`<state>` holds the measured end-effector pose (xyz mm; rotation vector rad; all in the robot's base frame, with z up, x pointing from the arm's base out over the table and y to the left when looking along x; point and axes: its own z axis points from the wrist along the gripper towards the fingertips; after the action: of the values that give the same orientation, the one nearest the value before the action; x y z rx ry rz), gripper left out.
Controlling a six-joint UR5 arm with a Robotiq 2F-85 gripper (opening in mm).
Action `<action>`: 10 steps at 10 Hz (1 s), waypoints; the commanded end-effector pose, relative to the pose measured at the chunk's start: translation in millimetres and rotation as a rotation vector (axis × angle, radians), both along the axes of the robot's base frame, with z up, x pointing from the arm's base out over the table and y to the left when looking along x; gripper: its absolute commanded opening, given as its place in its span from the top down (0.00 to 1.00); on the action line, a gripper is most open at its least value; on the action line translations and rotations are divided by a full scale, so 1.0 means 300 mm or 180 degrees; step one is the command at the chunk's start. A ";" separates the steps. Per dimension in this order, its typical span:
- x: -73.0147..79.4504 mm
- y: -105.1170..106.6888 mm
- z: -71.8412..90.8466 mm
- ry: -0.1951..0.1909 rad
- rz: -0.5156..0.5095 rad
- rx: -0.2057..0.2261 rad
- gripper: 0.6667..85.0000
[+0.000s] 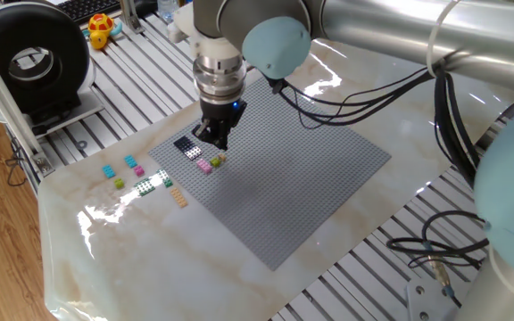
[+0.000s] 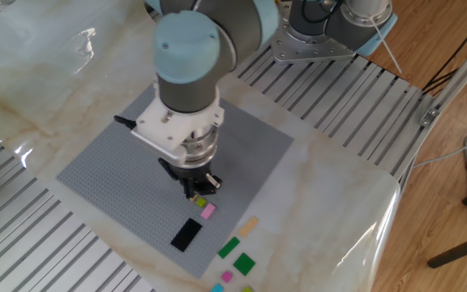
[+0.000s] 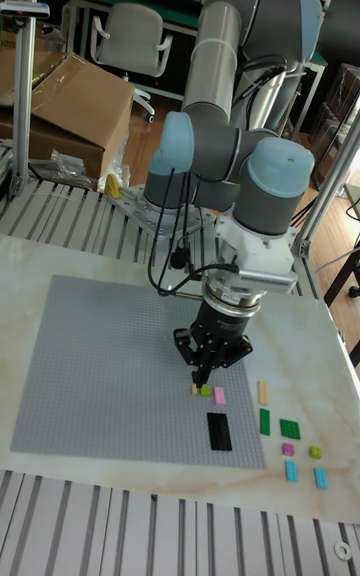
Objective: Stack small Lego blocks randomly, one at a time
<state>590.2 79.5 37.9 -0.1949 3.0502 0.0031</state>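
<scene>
Two small Lego blocks, a pink block point(image 1: 204, 165) and a lime block point(image 1: 218, 160), sit side by side near the edge of the grey baseplate point(image 1: 310, 169). The tall fixed view shows the pink block point(image 3: 219, 396), the lime block point(image 3: 206, 391) and a tiny tan piece point(image 3: 195, 389) in a row. A flat black block point(image 1: 186, 145) lies close by. My gripper point(image 1: 214, 138) hangs just above and beside this group, touching none of it. Its fingers meet at a point, shut, with nothing visible between them. From the tall fixed view the gripper point(image 3: 205, 376) is just behind the row.
Loose blocks lie on the marble off the baseplate: cyan point(image 1: 108, 171), pink point(image 1: 138, 170), lime point(image 1: 119, 183), green point(image 1: 145, 185) and tan point(image 1: 179, 198). A black reel point(image 1: 34, 58) stands at the far left. Slotted aluminium rails point(image 2: 355, 89) surround the table top.
</scene>
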 end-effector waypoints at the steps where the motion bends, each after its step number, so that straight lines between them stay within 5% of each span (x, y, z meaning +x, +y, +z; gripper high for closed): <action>1: 0.018 -0.011 -0.005 -0.0018 -0.0036 0.0119 0.99; 10: 0.005 -0.041 -0.031 0.0001 0.0017 0.0065 0.99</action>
<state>592.6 69.0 31.5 -0.2080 3.0493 0.0165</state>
